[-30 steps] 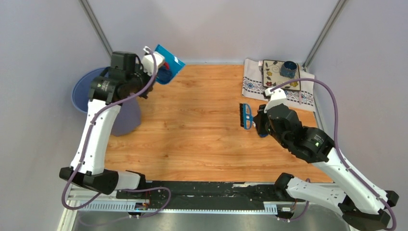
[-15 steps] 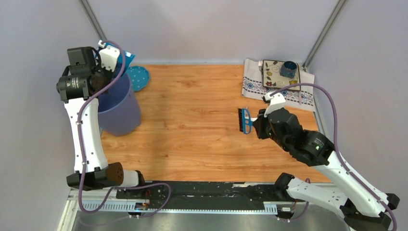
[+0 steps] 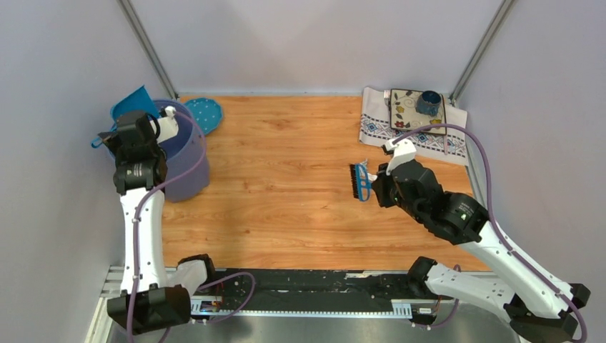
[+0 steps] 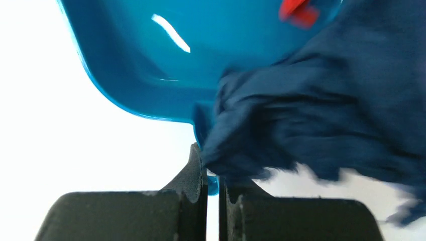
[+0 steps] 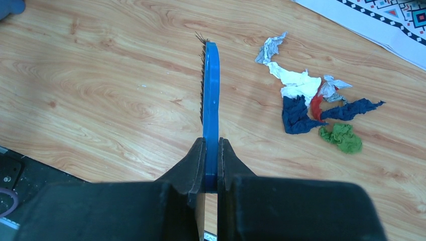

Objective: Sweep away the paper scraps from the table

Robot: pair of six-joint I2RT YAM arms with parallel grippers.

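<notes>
My left gripper [image 4: 213, 170] is shut on the handle of a blue dustpan [image 4: 150, 55] and holds it tilted over the blue bin [image 3: 184, 161] at the far left. A dark blue paper scrap [image 4: 326, 110] and a red one [image 4: 296, 10] lie in the pan. My right gripper [image 5: 211, 168] is shut on a blue brush [image 5: 211, 100], held above the table [image 3: 286, 179]. White [image 5: 296, 83], dark blue [image 5: 296, 118], red [image 5: 315, 105] and green [image 5: 343, 137] paper scraps lie on the table right of the brush. In the top view my right arm hides them.
A round blue dotted plate lies on the table's back left corner. A patterned white cloth [image 3: 377, 125] with a mat and a blue cup [image 3: 429, 103] lies at the back right. Grey walls border the table. A black rail [image 3: 307, 282] runs along the near edge.
My left arm has swung the dustpan left from the table's back left corner to over the bin, uncovering the plate. My right gripper has barely moved with the brush.
</notes>
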